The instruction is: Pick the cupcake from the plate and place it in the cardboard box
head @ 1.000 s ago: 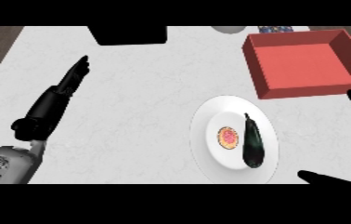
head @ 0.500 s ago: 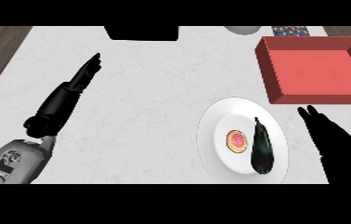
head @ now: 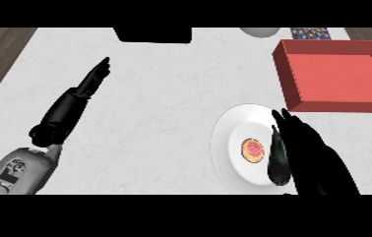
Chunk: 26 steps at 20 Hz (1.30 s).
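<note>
A pale, faintly marbled counter [head: 167, 108] fills the head view, with a strip of brown wood showing at its far left corner. At the right stands a red box [head: 330, 76], shallow and open-topped, its near wall facing the white plate [head: 231, 133] that sits just in front of it. On the plate lies the cupcake [head: 253, 150], seen from above as a small round with an orange rim and a pink centre, and just to its right a dark, glossy eggplant [head: 277, 160] lies lengthwise. The right hand [head: 309, 150] comes in from the lower edge over the plate's right side, its fingers straight and held close together, pointing away toward the box; it overlaps the eggplant's right edge and stays apart from the cupcake, holding nothing. The left hand [head: 73, 103] lies well apart on the left side of the counter, fingers stretched out straight and pointing up and to the right, empty, with its grey forearm [head: 22, 172] at the lower left corner. Along the far edge sit a black block [head: 154, 33], a pale round object [head: 260, 31] and a small patterned item [head: 311, 33].
</note>
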Motion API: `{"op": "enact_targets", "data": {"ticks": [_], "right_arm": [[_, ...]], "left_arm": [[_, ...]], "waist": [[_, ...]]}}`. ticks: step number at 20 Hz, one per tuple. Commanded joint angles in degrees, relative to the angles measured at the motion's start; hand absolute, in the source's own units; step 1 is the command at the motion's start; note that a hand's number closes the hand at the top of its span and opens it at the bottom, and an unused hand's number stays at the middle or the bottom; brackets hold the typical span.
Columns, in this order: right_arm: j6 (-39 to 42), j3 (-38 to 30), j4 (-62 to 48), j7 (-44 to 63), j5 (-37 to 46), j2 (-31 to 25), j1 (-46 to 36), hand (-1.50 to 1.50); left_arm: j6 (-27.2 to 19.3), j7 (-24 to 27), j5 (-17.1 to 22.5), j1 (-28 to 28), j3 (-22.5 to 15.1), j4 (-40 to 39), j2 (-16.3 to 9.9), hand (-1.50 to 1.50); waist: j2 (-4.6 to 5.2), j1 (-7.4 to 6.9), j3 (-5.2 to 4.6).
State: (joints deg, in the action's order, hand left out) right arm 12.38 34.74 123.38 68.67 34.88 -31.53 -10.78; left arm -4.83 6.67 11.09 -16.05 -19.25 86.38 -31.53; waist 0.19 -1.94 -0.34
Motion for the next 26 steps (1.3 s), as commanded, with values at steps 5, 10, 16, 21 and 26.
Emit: {"op": "enact_targets", "data": {"ticks": [5, 10, 16, 21, 26], "right_arm": [[8.2, 2.9, -9.2, 16.5, 1.6, 12.9, -7.4, -1.5], [8.1, 3.6, -14.9, 15.8, 7.3, 14.9, -8.4, -1.5], [7.9, 4.5, -19.8, 13.2, 12.1, 19.1, -6.7, -1.5], [10.2, 1.1, -26.3, 12.8, 14.0, 23.8, -9.5, -1.5], [10.6, -1.2, -27.1, 7.2, 16.5, 22.3, -5.6, -1.5]], "left_arm": [[-0.5, -1.8, -0.8, 0.2, 0.6, 1.0, 0.6, 0.0], [2.5, 2.0, 0.5, 1.4, 3.5, -1.7, -1.2, 0.0], [1.4, 0.8, -0.9, 2.5, 2.7, -1.1, 0.9, 0.0], [0.7, -0.4, -1.7, 2.5, 2.8, 1.3, 1.4, 0.0], [2.1, -1.4, -2.0, 3.3, 3.9, 2.9, 0.7, 0.0]], "waist": [[-0.36, 0.78, 0.12], [-0.25, 1.38, 0.14], [-0.31, 1.75, 0.25], [-0.26, 1.31, 0.27], [-0.34, 1.61, 0.32]]}}
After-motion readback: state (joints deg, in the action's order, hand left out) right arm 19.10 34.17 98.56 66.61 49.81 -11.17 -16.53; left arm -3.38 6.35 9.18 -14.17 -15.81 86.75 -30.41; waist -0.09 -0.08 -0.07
